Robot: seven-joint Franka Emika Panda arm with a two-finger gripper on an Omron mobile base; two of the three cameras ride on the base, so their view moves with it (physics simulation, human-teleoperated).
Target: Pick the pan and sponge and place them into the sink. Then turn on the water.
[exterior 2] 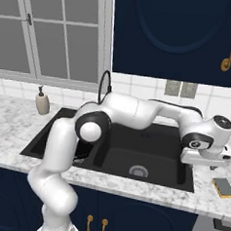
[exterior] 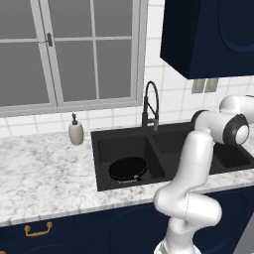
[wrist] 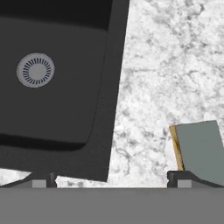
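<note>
Hovering with fingers spread wide and empty, gripper [exterior 2: 213, 167] sits over the marble counter [exterior 2: 199, 199] just right of the sink [exterior 2: 181, 183], above the sponge [exterior 2: 224, 187] lying flat there, greenish face up. Pan [exterior: 128, 168] rests in sink's left basin; faucet [exterior: 151, 104] behind sink, soap bottle [exterior: 76, 131] left of it
</note>
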